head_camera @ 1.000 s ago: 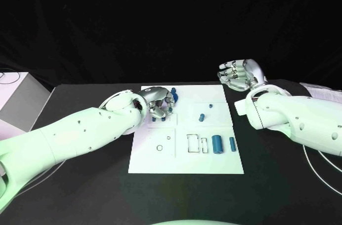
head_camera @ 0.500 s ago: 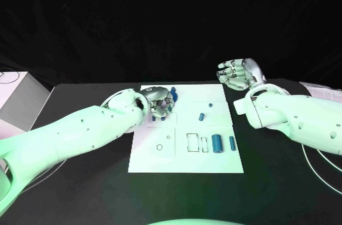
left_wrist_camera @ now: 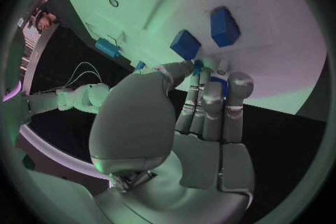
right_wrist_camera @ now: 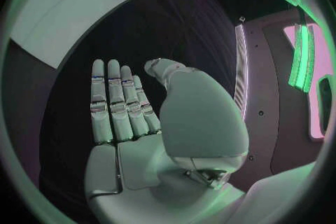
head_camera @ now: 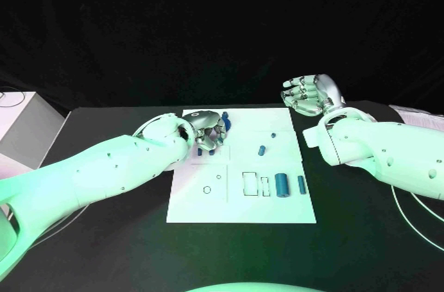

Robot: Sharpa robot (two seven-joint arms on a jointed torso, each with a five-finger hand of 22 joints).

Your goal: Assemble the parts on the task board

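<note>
the tabletop (head_camera: 111, 253) carries the white task board (head_camera: 242, 208). the left hand (head_camera: 207, 133) hangs over its far left corner, fingers (left_wrist_camera: 210, 102) curled around a small blue part (left_wrist_camera: 218, 85). the right hand (head_camera: 313, 94) is raised off the board's far right corner, fingers spread, empty. that light hold could let the part tilt and miss its seat.

The left hand (head_camera: 209, 133) stayed over the far left corner of the task board (head_camera: 242, 205), its fingers kept bunched over the blue parts (left_wrist_camera: 224, 26) there. Little was shifted.
</note>
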